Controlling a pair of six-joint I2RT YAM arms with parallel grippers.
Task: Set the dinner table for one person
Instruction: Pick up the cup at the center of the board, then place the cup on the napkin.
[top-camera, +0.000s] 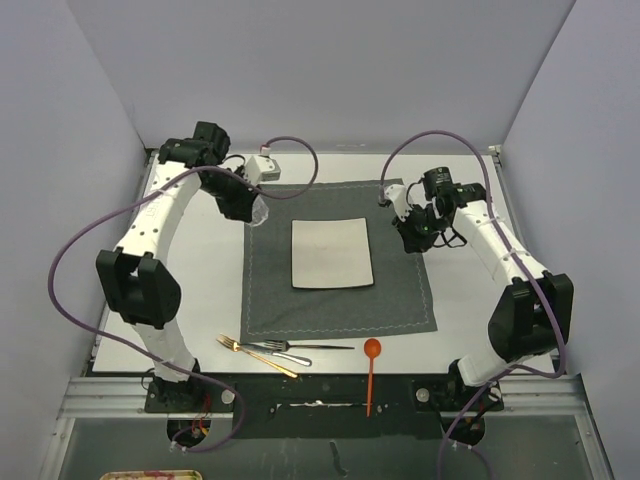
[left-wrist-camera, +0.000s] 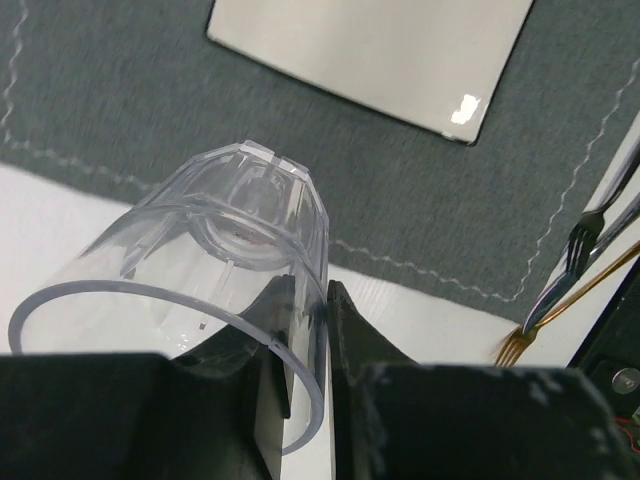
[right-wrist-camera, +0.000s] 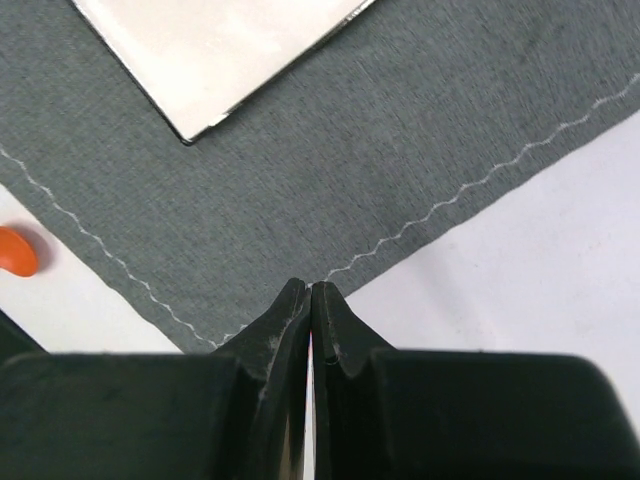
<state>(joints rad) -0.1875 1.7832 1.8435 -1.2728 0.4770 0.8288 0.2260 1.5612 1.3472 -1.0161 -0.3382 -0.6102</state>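
The dinner table (top-camera: 200, 300) is a wide white top carrying a dark grey placemat (top-camera: 340, 300) with a square off-white plate (top-camera: 332, 253) on it. My left gripper (top-camera: 248, 208) hangs over the mat's far left corner, shut on the wall of a clear glass (top-camera: 257, 213). In the left wrist view the glass (left-wrist-camera: 230, 260) lies tilted, with one finger inside its rim and one outside, the left gripper (left-wrist-camera: 310, 290) pinching the wall. My right gripper (top-camera: 412, 235) is over the mat's right edge. It is shut and empty in the right wrist view (right-wrist-camera: 310, 290).
Gold and silver forks (top-camera: 265, 350) lie on the table by the mat's near left corner. An orange spoon (top-camera: 371, 350) lies at the near edge, its handle pointing toward the arm bases.
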